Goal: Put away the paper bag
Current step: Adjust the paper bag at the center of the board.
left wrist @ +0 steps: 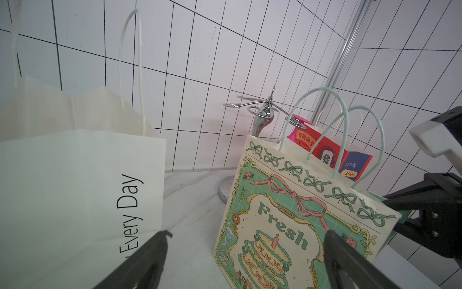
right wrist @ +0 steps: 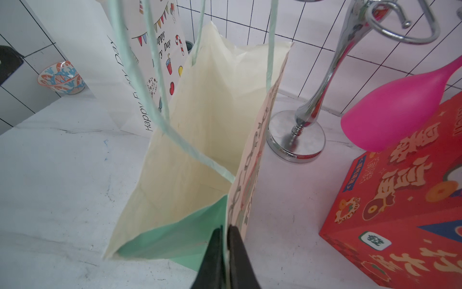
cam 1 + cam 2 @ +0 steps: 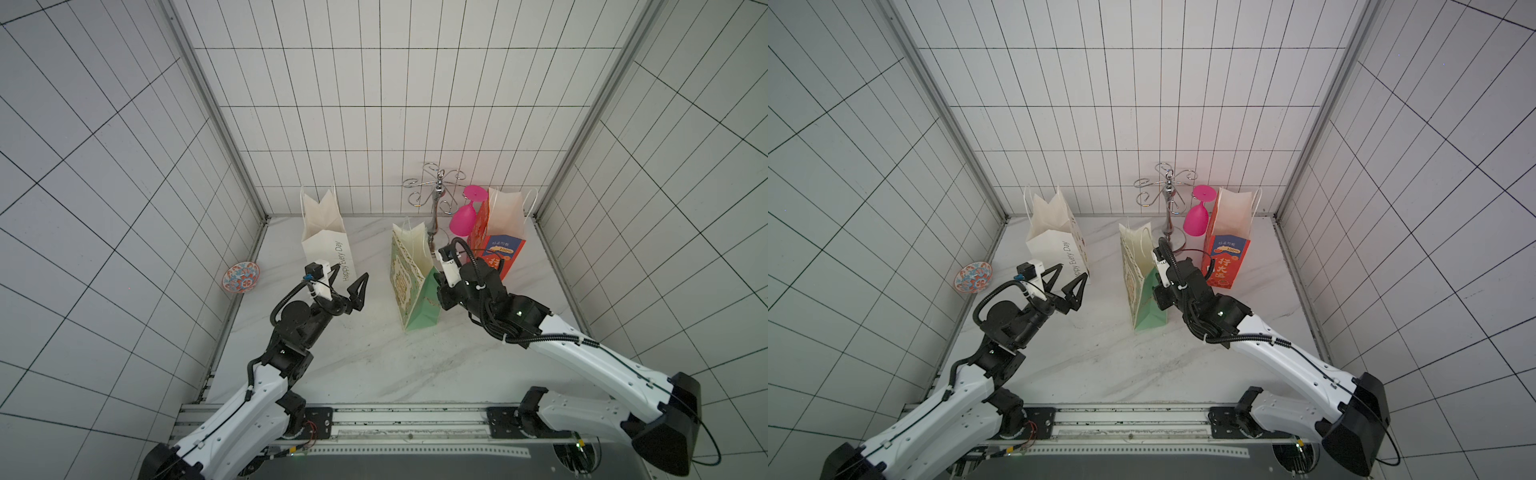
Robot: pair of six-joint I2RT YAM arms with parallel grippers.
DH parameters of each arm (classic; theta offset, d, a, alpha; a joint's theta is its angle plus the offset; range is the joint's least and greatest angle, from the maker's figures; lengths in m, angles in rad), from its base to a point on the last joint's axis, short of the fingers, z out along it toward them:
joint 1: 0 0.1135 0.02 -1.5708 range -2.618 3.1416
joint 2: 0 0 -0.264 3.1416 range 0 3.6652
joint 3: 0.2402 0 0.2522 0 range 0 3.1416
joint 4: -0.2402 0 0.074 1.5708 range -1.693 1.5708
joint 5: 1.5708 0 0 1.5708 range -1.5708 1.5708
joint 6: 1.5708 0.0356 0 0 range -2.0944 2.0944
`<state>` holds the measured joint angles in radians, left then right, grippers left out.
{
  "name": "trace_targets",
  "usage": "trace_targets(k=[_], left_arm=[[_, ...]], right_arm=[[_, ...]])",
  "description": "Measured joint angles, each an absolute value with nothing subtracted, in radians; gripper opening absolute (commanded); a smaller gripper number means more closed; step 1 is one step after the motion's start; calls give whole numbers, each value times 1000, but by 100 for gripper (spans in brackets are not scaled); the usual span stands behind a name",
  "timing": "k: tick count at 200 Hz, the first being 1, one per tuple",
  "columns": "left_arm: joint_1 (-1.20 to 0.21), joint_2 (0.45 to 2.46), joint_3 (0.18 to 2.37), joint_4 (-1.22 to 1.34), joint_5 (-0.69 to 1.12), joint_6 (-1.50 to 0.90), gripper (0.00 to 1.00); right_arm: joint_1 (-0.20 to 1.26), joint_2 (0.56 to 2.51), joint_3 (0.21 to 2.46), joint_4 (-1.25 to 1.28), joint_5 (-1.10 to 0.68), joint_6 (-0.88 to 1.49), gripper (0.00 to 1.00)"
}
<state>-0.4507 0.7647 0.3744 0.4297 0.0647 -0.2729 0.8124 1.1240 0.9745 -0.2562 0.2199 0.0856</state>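
Two-arm station seen from above and from both wrists. The right end effector (image 2: 224, 229) is closed, its two fingers pinched together on the top rim of the green paper bag (image 3: 415, 282), at the corner where the patterned front panel meets the plain green side fold. The bag stands upright and open-mouthed on the worktop (image 3: 374, 361), between the two end effectors, its handles raised. The left end effector (image 3: 1064, 282) is spread wide and grips nothing; it hangs apart from the green bag's patterned face, with the white bag (image 3: 328, 245) just beyond it toward the rear wall. A red bag (image 3: 498, 232) stands just past the right end effector, beside a metal stand (image 3: 436, 199) from which a pink glass (image 3: 463, 220) hangs upside down. A patterned bowl (image 3: 241, 277) lies well out from the left end effector, at the side wall.
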Motion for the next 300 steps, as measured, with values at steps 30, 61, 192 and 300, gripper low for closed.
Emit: trace_targets(k=[30,61,192,300], left_arm=[[-451,744,374,421,60,-273,98],[-451,722,374,406,58,-278,98],[-451,619,386,240,46,-281,97],[-451,648,377,236,48,-296,97]], right_arm=[[812,1075,961,-260,180,66,0],[783,996,949,-288,75,19,0],[545,1073,953,-374,-535,-361,20],[570,878,958,-606,-300,-120,99]])
